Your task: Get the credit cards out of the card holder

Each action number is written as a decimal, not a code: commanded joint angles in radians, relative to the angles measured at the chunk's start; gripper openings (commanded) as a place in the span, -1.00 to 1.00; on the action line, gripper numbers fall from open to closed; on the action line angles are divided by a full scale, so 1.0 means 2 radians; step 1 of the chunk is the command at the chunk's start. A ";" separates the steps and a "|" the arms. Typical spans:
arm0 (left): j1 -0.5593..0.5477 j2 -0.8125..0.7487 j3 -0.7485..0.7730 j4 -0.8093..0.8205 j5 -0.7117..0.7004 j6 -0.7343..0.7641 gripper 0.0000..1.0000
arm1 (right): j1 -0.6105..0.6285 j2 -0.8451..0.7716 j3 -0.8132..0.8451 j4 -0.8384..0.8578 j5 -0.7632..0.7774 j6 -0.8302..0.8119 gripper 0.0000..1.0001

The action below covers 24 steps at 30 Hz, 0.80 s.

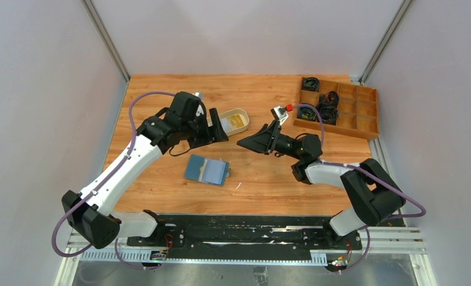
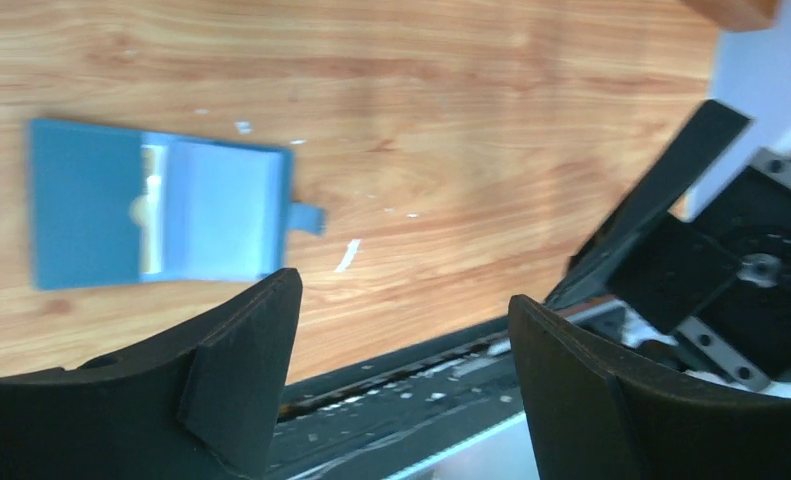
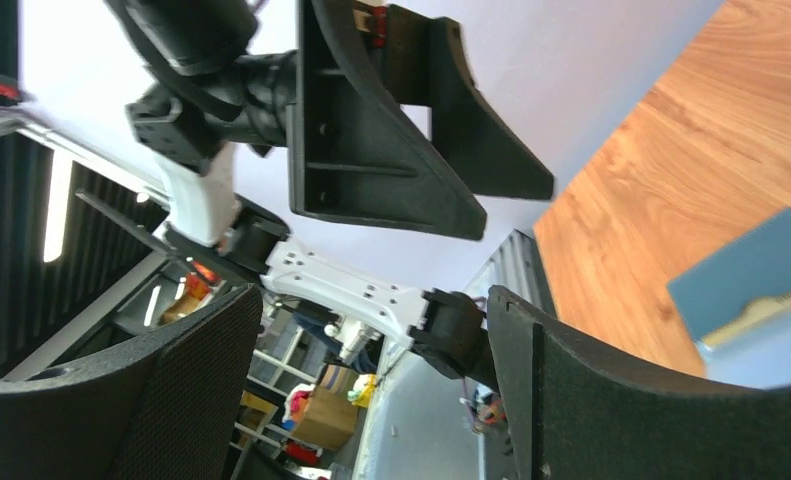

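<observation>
- Table: wooden. The contents of the compartment box at its far right corner are too small to make out.
- Left arm: reaches forward, and my left pincer hangs at the near end of the cream tray. Jaws wide apart, nothing between them.
- Right arm: folded inward, with my right pincer just right of the tray. Jaws wide apart, empty.
- Card holder: lies open on the table, touched by neither pincer. Pocket contents are unclear.
- Credit card: yellow, in the tray, in plain view.
</observation>
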 commanded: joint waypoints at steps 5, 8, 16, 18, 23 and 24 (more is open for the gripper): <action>0.034 -0.019 -0.082 -0.064 -0.129 0.050 0.75 | 0.034 -0.048 -0.026 -0.249 0.022 -0.191 0.71; 0.079 -0.034 -0.148 -0.021 -0.109 0.052 0.73 | 0.049 -0.078 -0.027 -0.326 0.046 -0.239 0.72; 0.163 -0.026 -0.229 0.046 -0.072 0.085 0.63 | 0.050 -0.097 -0.048 -0.356 0.044 -0.255 0.72; 0.185 -0.009 -0.250 0.071 -0.039 0.088 0.65 | 0.051 -0.099 -0.053 -0.357 0.042 -0.254 0.72; 0.203 0.042 -0.265 0.128 0.020 0.093 0.67 | 0.051 -0.108 -0.061 -0.358 0.029 -0.252 0.73; 0.204 0.049 -0.267 0.142 0.030 0.092 0.67 | 0.051 -0.111 -0.062 -0.359 0.028 -0.252 0.73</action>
